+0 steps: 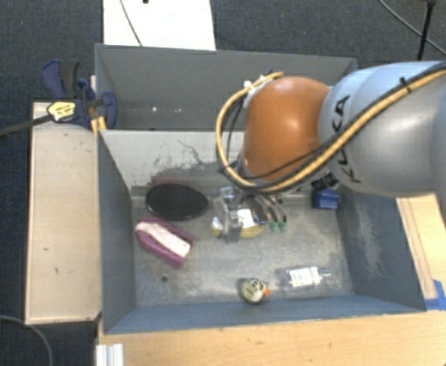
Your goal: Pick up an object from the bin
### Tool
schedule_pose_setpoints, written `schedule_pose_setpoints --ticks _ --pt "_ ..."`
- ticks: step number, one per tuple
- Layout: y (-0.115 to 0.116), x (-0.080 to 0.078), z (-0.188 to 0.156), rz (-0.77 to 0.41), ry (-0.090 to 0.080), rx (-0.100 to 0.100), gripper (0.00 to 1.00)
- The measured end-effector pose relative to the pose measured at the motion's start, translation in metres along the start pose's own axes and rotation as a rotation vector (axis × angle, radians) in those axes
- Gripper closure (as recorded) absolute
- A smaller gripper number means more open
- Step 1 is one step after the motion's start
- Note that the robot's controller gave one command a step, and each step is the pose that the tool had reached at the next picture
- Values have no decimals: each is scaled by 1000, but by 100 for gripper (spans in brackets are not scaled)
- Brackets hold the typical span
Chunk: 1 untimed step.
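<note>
While the gripper (234,221) sits low in the bin (169,90) beside a yellowish thing (251,229), nothing looks lifted yet — whether its claw is open or closed, I cannot tell.

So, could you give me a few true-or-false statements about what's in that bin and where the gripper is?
1. The black oval disc lies left of the gripper in the camera view. True.
2. The pink and white block sits against the right wall of the bin. False: it lies on the left side, in front of the black disc.
3. The gripper is low near the bin's middle, over a small yellow thing. True.
4. The small blue thing lies at the bin's front edge. False: it lies toward the back right.
5. The clear packet with a white label rests on the black disc. False: it lies apart, near the front right.
</note>
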<state>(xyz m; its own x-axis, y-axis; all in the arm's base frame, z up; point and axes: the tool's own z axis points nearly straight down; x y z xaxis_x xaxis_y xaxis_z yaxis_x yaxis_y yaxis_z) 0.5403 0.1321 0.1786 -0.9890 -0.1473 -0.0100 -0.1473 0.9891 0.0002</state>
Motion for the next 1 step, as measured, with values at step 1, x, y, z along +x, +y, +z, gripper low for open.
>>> schedule_pose_setpoints --ticks 1 --pt "-32 -5 -96 -32 -2 0 100"
